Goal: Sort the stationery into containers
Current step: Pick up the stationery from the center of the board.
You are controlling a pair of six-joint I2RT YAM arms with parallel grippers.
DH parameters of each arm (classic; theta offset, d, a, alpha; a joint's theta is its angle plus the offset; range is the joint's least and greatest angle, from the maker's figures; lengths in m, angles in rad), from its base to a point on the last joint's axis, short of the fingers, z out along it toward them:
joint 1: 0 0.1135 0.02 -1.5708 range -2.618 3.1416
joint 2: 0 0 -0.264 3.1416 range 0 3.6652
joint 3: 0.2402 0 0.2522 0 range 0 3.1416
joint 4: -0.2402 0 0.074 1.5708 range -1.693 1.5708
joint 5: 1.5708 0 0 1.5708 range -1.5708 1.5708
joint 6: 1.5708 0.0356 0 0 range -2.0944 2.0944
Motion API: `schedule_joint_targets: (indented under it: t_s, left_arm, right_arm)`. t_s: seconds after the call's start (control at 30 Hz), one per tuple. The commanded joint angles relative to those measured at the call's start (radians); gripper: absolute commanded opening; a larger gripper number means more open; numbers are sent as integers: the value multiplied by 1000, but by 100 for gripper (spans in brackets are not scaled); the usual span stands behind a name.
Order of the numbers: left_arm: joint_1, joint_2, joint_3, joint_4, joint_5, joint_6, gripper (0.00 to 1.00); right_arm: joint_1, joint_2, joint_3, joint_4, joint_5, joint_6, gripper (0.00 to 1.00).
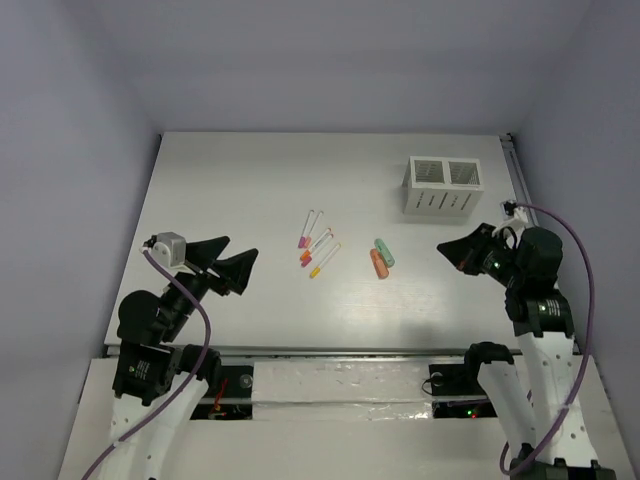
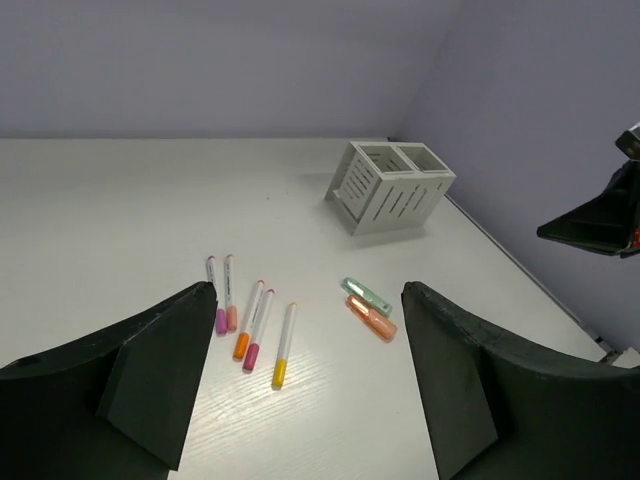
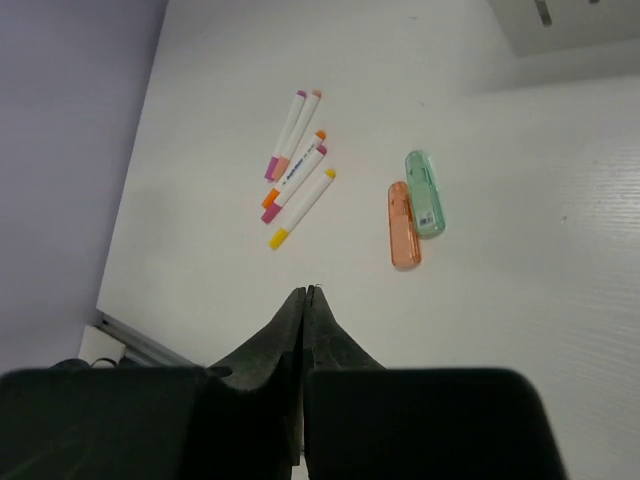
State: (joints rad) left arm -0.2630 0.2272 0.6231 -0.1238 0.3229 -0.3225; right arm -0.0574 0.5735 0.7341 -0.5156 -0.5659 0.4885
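Several thin white pens (image 1: pixel 317 243) with pink, orange and yellow caps lie in a loose group mid-table; they also show in the left wrist view (image 2: pixel 250 320) and the right wrist view (image 3: pixel 295 165). An orange chunky piece (image 1: pixel 378 263) and a mint green one (image 1: pixel 385 252) lie side by side to their right. The white two-compartment holder (image 1: pixel 444 185) stands at the back right. My left gripper (image 1: pixel 235 263) is open and empty, left of the pens. My right gripper (image 1: pixel 446 250) is shut and empty, right of the chunky pieces.
The table's right edge has a metal rail (image 1: pixel 519 180) just right of the holder. Purple walls enclose the table on the left, back and right. A purple cable (image 1: pixel 570 240) loops by the right arm.
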Motion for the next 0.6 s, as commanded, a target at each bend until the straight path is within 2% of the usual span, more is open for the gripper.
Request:
schedule_joint_targets:
  t_s: [0.0, 0.07, 0.13, 0.17, 0.2, 0.3, 0.33, 0.47, 0.5, 0.57]
  left_arm:
    - [-5, 9, 23, 44, 27, 14, 71]
    - [-5, 14, 21, 46, 31, 14, 66]
    - [-5, 23, 21, 46, 36, 13, 57]
    - [-5, 26, 20, 46, 36, 13, 53]
    - [-5, 26, 18, 46, 31, 13, 41]
    - [-5, 37, 18, 38, 12, 10, 18]
    - [-5, 43, 20, 30, -8, 7, 1]
    - [-5, 77, 27, 10, -30, 5, 0]
    - [-5, 78, 26, 12, -30, 3, 0]
    - [-5, 75, 26, 12, -30, 5, 0]
  right_arm:
    - [30, 58, -4, 143, -1, 19, 0]
    - [107, 104, -4, 149, 46, 1, 0]
    - [206, 179, -1, 152, 176, -8, 0]
    - [334, 205, 8, 147, 239, -24, 0]
    - [396, 263, 17, 144, 385, -33, 0]
    - [545, 360, 65, 117, 579, -59, 0]
    - [559, 418, 71, 115, 619, -64, 0]
    - [570, 537, 88, 124, 721, -108, 0]
    - [570, 558, 96, 126, 730, -120, 3]
    - [579, 623, 102, 150, 736, -154, 16]
